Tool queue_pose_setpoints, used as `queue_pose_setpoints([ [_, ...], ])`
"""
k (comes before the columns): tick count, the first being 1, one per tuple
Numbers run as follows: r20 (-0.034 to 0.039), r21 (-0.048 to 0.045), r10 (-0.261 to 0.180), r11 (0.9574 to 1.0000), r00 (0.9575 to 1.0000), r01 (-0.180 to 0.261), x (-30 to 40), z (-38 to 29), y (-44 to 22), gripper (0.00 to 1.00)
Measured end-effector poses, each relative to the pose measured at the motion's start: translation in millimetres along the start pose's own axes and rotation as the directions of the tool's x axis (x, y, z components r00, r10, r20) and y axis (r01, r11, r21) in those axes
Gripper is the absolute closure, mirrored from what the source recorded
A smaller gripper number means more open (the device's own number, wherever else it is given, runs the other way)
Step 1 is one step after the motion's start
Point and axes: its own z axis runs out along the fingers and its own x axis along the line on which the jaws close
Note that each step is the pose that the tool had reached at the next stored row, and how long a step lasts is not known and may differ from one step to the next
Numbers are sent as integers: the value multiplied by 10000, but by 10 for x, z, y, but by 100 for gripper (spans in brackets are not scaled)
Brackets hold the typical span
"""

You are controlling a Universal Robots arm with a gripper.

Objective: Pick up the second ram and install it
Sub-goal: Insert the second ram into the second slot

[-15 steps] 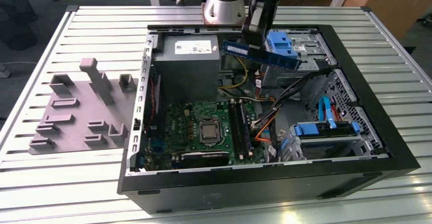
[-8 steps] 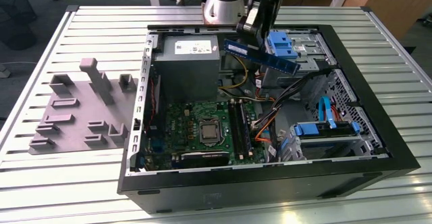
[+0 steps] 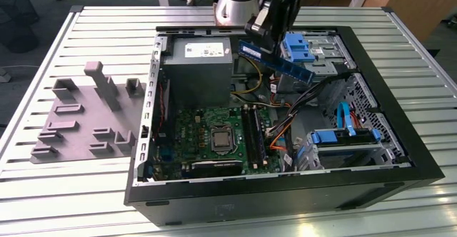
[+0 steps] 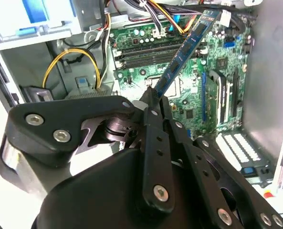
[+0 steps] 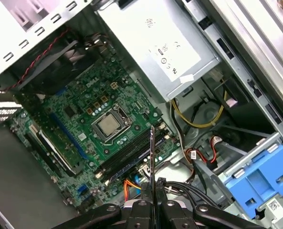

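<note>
A workbench of pale ribbed metal slats [image 3: 85, 28] carries an open black computer case [image 3: 400, 157] lying on its side, with a grey moulded tray of holder blocks [image 3: 75, 124] just beside it on the exterior view's left. Inside the case you can see a green motherboard [image 3: 203, 124], a grey power supply [image 3: 196, 68], blue drive brackets [image 3: 296, 48] and a bundle of coloured cables [image 3: 282, 132].

Your gripper [image 3: 266, 38] hangs above the far end of the case, its fingers closed on the second ram [image 3: 279, 61], a thin blue-green stick with black chips. The stick is in the air, tilted, well clear of the motherboard. In the second wrist view it juts out from the gripper [image 4: 153, 98] toward the board, and the second ram [image 4: 186, 50] appears edge-on in the first wrist view as a thin dark line [image 5: 152, 152] above the long black memory slots [image 5: 129, 155].

Expect the stick to be very light and stiff, yet fragile: likely to crack if bent, and the contact edge should stay untouched. The grip looks to be near the middle, across the flat faces, so it may pivot under pressure
</note>
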Motion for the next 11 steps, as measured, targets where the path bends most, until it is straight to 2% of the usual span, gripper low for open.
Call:
queue_pose_setpoints([
  [3, -19, 3, 481, 9988, 9988, -481, 0, 5, 1, 86],
  [6, -36, 7, 941, 9956, 9956, -941, -1, 10, 1, 86],
  [11, -64, 14, 1723, 9850, 9850, -1723, -2, 20, 2, 86],
])
